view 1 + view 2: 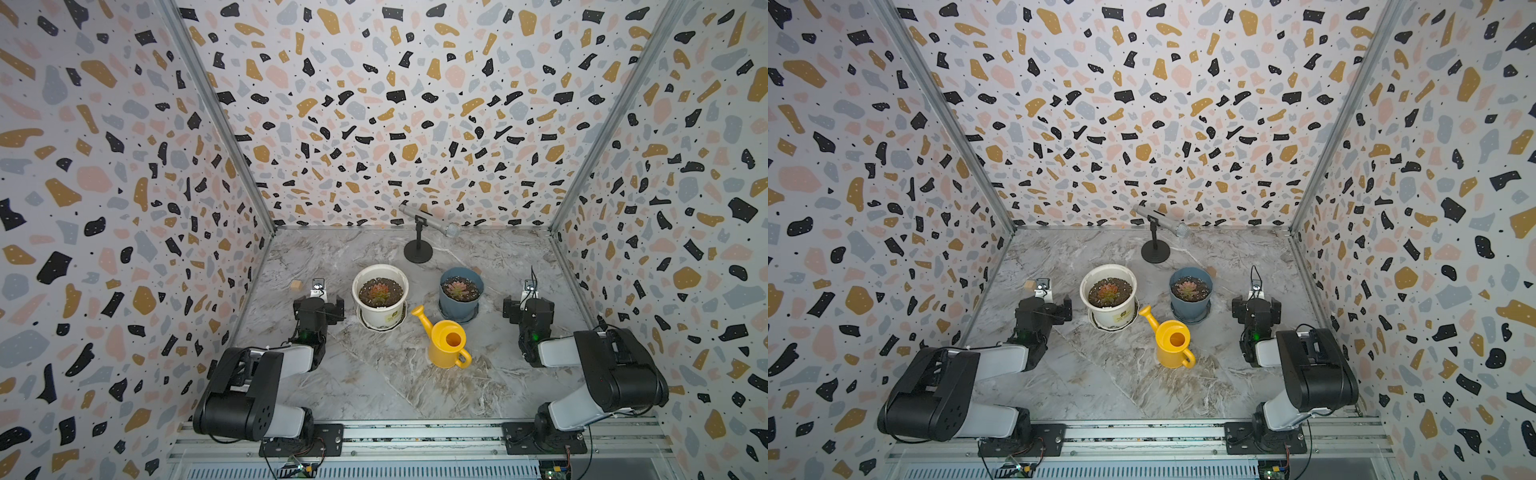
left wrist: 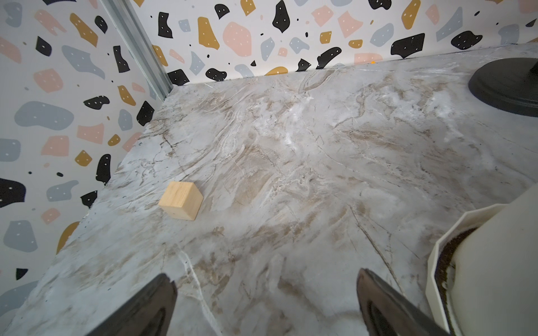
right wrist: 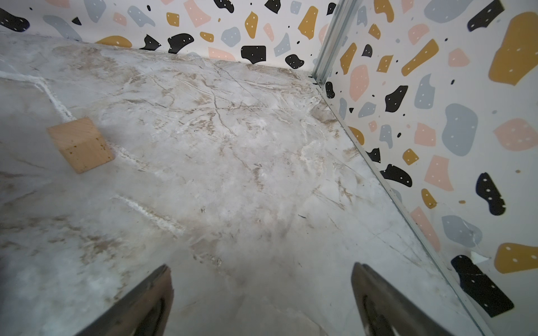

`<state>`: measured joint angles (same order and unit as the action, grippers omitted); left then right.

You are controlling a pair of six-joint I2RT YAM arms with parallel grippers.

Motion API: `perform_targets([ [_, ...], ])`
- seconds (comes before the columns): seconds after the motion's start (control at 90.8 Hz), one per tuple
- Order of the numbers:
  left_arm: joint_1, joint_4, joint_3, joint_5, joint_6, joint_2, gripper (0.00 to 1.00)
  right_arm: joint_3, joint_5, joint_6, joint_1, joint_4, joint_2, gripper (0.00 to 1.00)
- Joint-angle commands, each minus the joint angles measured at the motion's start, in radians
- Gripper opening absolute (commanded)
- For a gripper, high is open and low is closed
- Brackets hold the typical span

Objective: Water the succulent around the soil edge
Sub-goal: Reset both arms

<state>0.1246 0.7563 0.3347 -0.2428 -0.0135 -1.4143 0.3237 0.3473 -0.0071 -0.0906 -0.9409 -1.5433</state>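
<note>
The succulent (image 1: 457,289) (image 1: 1185,288) is a small pinkish-green rosette in a blue-grey pot (image 1: 459,309) right of centre. Its soil edge (image 1: 472,291) (image 1: 1201,286) is dark and flecked with white grit. A yellow watering can (image 1: 446,343) (image 1: 1172,343) stands upright in front of the pot, spout toward the back left, untouched. In the left wrist view my left gripper (image 2: 266,279) is open over bare marble, left of the white pot. My right gripper (image 3: 260,269) is open over bare marble too, right of the blue-grey pot. Both hold nothing.
A wider white pot (image 1: 380,297) (image 2: 495,261) with a similar rosette stands on a saucer (image 2: 436,261) left of centre. A microphone on a black stand (image 1: 417,249) (image 2: 506,87) is at the back. Wooden cubes (image 2: 181,200) (image 3: 80,144) lie on the marble. Patterned walls enclose three sides.
</note>
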Motion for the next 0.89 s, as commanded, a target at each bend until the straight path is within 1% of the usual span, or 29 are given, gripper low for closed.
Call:
perform_targets([
  [0.0,0.001,0.049,-0.008,0.011,0.004,0.003,1.00,0.008,-0.001,0.008,0.002,0.007,0.025,1.00],
  [0.551,0.001,0.049,-0.008,0.012,0.004,0.004,1.00,0.004,-0.009,0.006,0.002,0.003,0.027,1.00],
  [0.617,0.001,0.049,-0.008,0.012,0.004,0.004,1.00,-0.031,-0.069,-0.015,0.002,-0.069,0.030,1.00],
  [0.672,0.001,0.049,-0.008,0.012,0.004,0.004,1.00,-0.090,-0.070,-0.017,0.002,-0.165,0.034,1.00],
  [0.727,0.001,0.049,-0.008,0.012,0.004,0.004,1.00,-0.151,-0.028,0.001,0.003,-0.288,0.025,1.00],
  [0.804,0.001,0.049,-0.008,0.013,0.004,0.004,1.00,-0.209,-0.080,-0.018,0.005,-0.461,-0.020,1.00],
  [0.837,0.001,0.049,-0.008,0.012,0.004,0.003,1.00,-0.214,-0.095,-0.023,0.006,-0.474,-0.021,1.00],
  [0.881,0.001,0.049,-0.008,0.012,0.004,0.004,1.00,-0.208,-0.090,-0.019,0.006,-0.432,-0.002,1.00],
])
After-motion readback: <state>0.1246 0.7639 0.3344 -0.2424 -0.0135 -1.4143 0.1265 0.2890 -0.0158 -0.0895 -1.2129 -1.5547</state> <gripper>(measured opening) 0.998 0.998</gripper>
